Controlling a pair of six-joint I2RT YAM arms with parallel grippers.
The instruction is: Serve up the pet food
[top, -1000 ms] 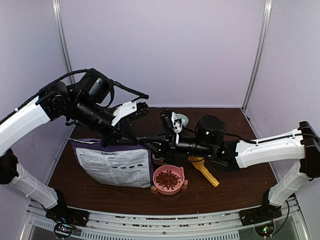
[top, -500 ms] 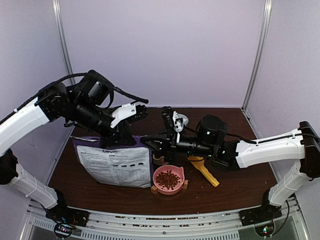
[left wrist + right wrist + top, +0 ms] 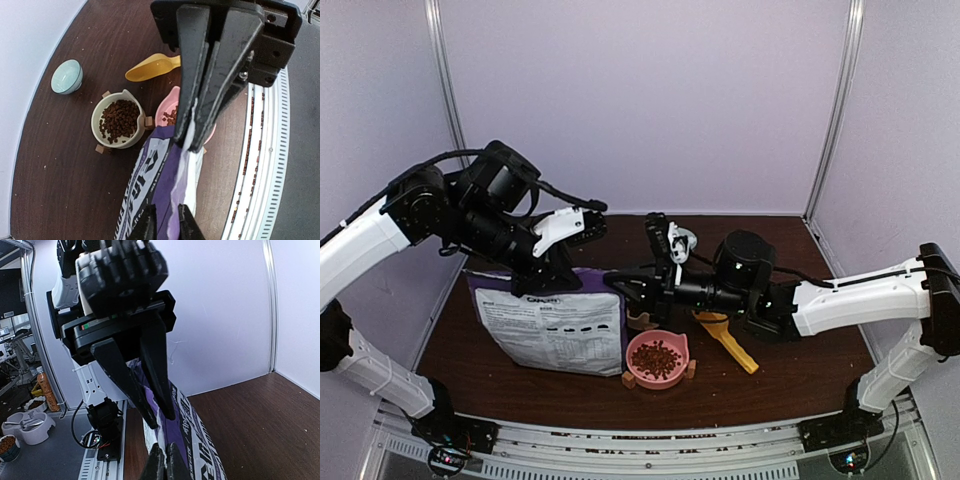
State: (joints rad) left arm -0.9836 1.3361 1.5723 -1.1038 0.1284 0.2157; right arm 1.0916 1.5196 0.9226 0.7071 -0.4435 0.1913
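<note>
The pet food fills a pink bowl [image 3: 657, 357] at the table's front and a cream bowl [image 3: 119, 117] behind it. The purple-and-white bag [image 3: 550, 330] stands upright left of the bowls. My left gripper [image 3: 558, 280] [image 3: 166, 224] is over the bag's top edge. Its fingers are slightly parted, and the thin edge runs between them. My right gripper [image 3: 620, 285] [image 3: 162, 460] is shut on the same edge at the bag's right top corner. In the left wrist view the right gripper [image 3: 189, 142] pinches the film just ahead of my left fingers.
A yellow scoop [image 3: 725, 340] [image 3: 152, 66] lies on the table right of the bowls, under the right arm. A small pale bowl [image 3: 66, 76] sits near the back wall. The table's metal front rail [image 3: 260, 150] runs close beside the bag and the pink bowl.
My left gripper's jaws have parted a little on the bag's top edge, and the left arm has shifted slightly left. The right gripper keeps its pinch and has barely moved.
</note>
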